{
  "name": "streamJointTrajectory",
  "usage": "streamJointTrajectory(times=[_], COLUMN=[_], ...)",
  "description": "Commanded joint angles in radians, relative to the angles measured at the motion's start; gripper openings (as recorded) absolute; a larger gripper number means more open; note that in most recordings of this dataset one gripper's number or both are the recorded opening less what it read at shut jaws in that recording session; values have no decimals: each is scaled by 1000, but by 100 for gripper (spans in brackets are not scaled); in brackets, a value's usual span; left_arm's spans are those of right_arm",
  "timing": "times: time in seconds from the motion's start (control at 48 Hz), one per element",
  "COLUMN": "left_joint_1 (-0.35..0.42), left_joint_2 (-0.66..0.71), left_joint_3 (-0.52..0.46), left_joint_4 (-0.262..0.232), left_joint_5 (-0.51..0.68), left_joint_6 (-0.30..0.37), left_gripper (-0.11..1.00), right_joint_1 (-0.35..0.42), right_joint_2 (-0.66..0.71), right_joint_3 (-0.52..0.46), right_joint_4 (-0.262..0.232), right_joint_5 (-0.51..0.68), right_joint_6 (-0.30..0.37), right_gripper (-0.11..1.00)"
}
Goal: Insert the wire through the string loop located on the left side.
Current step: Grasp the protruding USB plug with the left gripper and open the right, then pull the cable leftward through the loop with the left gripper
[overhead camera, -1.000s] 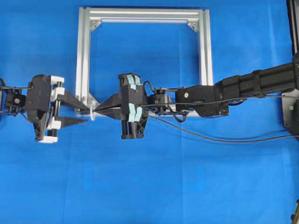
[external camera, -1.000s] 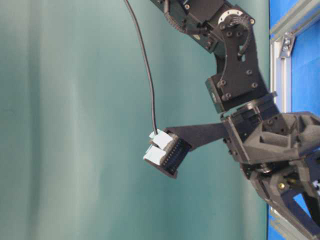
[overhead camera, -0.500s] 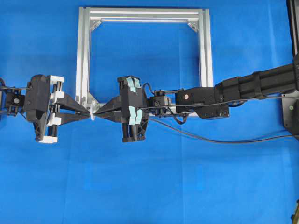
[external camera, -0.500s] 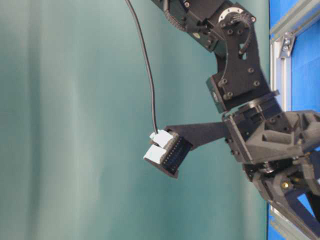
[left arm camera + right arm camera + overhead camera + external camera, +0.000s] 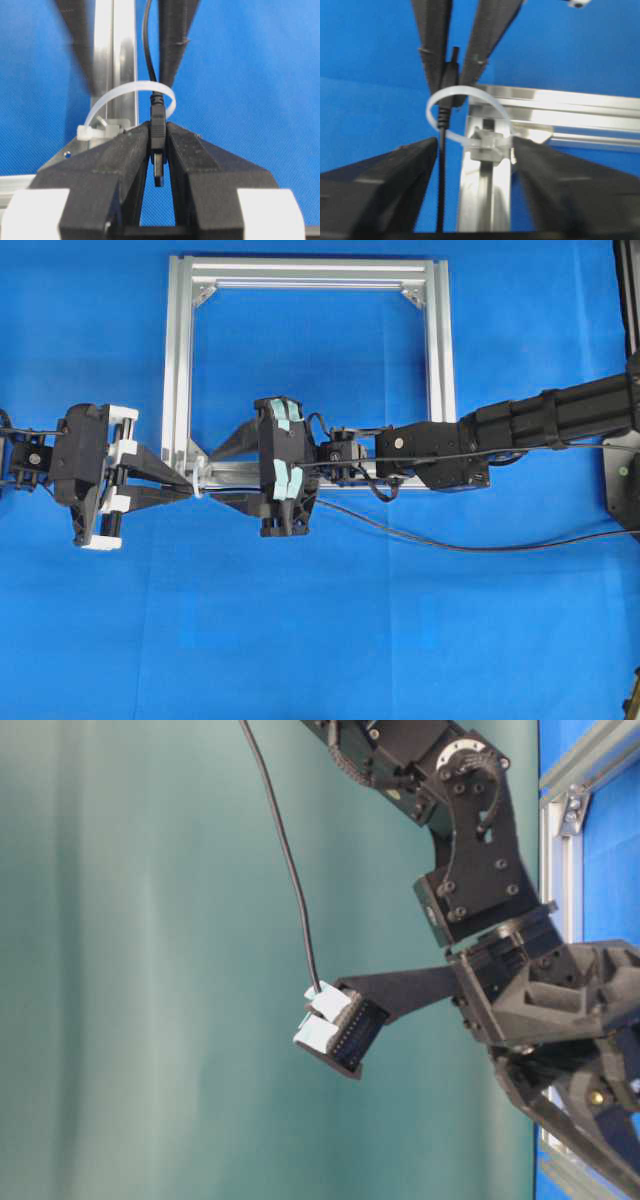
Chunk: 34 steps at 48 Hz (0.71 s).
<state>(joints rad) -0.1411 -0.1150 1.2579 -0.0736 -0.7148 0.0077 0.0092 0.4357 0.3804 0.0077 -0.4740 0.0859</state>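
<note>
The white string loop [image 5: 199, 480] [image 5: 137, 84] [image 5: 457, 89] is tied to the lower left corner of the silver frame [image 5: 177, 360]. The black wire [image 5: 420, 538] [image 5: 441, 175] passes through the loop from the right. Its dark plug [image 5: 158, 130] with a metal tip sits left of the loop. My left gripper [image 5: 189, 485] [image 5: 158, 127] is shut on that plug. My right gripper [image 5: 212, 476] [image 5: 475, 145] stands open just right of the loop, its fingers spread on either side of the wire and the frame bar, touching neither.
The wire trails right across the blue cloth to the table's right edge, under my right arm [image 5: 520, 425]. In the table-level view it hangs in an arc [image 5: 290, 870] beside my right arm. Frame rails [image 5: 560, 112] lie right behind the loop.
My left gripper closed on the plug on the loop's left side. My right gripper then opened and let go of the wire.
</note>
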Motion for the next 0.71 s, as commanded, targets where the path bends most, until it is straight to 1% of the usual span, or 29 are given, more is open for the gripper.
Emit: streamJointTrajectory(times=[0.0,0.042,0.083,0.104,0.187,0.396,0.542,0.687], left_joint_1=[-3,-3,-3,-3,-3,-3,-3,-3], left_joint_2=[-17,-17,-17,-17,-18,-58,-126,-224], left_joint_3=[-11,-11,-11,-9,-6,28,63,98], left_joint_4=[2,2,2,3,2,-2,-3,-5], left_joint_5=[-8,-8,-8,-8,-8,34,46,94], left_joint_6=[-2,-2,-2,-2,-3,-9,-15,-15], left_gripper=[8,8,8,8,8,8,8,8], right_joint_1=[0,0,0,0,0,2,2,2], right_joint_2=[-20,-20,-21,-20,-20,-21,-23,-25], right_joint_3=[-14,-12,-14,-12,-12,-11,-8,-6], right_joint_4=[9,11,11,11,11,11,11,11], right_joint_5=[-3,-3,-3,-3,-3,-2,-2,-2], right_joint_6=[2,2,2,2,2,2,2,2], right_gripper=[74,87,94,95,93,94,94,94])
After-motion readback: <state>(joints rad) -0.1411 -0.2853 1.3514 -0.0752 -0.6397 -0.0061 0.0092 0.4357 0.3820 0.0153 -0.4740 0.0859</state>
